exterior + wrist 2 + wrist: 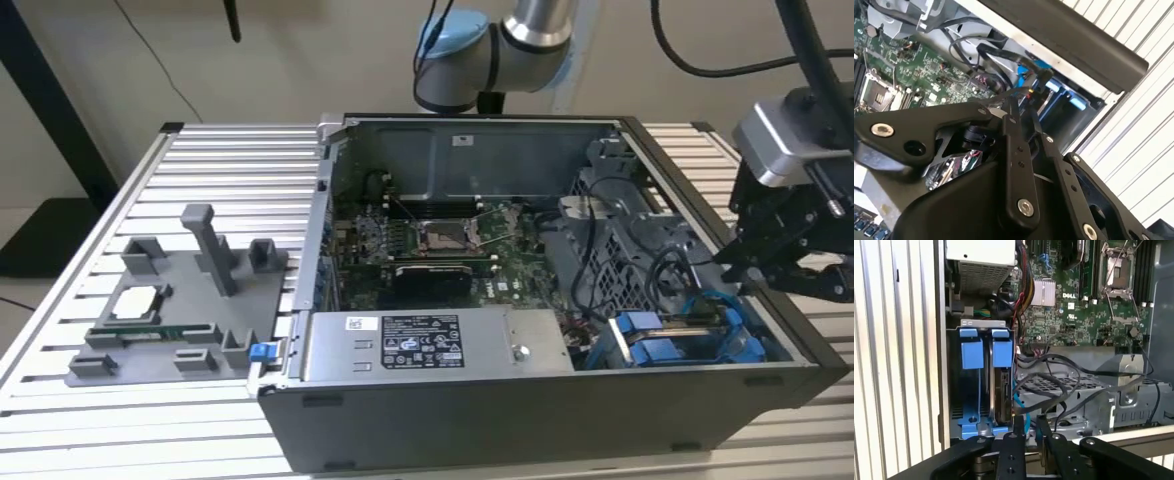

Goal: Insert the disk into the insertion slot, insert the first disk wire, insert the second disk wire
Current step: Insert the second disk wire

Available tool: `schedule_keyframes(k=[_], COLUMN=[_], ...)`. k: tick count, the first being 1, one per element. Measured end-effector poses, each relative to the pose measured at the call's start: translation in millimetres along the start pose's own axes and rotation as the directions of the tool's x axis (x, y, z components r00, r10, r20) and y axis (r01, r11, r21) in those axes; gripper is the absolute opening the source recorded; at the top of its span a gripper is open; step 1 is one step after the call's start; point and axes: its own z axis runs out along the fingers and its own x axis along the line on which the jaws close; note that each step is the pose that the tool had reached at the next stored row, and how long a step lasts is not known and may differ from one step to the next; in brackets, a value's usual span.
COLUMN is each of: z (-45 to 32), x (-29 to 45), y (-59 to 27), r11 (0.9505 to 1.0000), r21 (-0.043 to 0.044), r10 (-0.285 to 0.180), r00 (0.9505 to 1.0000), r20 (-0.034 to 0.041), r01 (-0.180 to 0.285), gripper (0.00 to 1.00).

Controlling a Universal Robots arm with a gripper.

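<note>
Looking down the first wrist view, you have the disk (1000, 395) standing on edge in its blue carrier inside the insertion slot (974, 422), in the corner of the computer case (534, 420) nearest the exterior view's right, so it appears already seated. The gripper (1029, 427) hangs just over that corner, and its fingers (1013, 145) are drawn close together with only a slim gap. In the second wrist view they look to be pinching a thin disk wire (1026, 91) at their tips, though the contact itself is hard to make out. Judge that wire as light, limp and springy: take it by the stiff plug end rather than the soft run, or it will likely bend away from the socket. The disk itself would be rigid, fairly heavy and shock-sensitive, best handled by the plastic carrier edges. Count one arm and one gripper, one disk, two blue carrier tabs side by side in the bay, a loose tangle of several black cables beside it, one grey power-supply box (427, 345), and one case on the slatted desk (214, 150).
</note>
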Motion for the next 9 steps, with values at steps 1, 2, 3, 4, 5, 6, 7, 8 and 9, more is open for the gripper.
schedule_keyframes(k=[1,2,3,4,5,6,7,8,9], z=[0.4,0.7,1.0,1.3,1.7,2.1,2.8,3.7,4.7], x=[1.6,3.1,4.5,6.3,8.3,10.2,11.9,13.3,14.2], y=[-2.1,-4.2,-6.1,-8.4,-10.7,-12.9,-15.1,-17.2,-18.8], r11=[1.0000,1.0000,1.0000,0.9999,0.9999,0.9999,0.9999,0.9998,0.9998], r21=[0.0029,0.0057,0.0082,0.0108,0.0128,0.0145,0.0157,0.0169,0.0180], r10=[-0.001,-0.002,-0.002,-0.003,-0.004,-0.004,-0.005,-0.005,-0.005], r00=[1.0000,1.0000,1.0000,1.0000,1.0000,1.0000,1.0000,1.0000,1.0000], r20=[0.0001,0.0003,0.0003,0.0002,0.0003,0.0004,0.0004,0.0005,0.0005], r01=[0.001,0.002,0.002,0.003,0.004,0.004,0.005,0.005,0.005], gripper=[1.00,1.00,1.00,1.00,1.00,1.00,1.00,1.00,1.00])
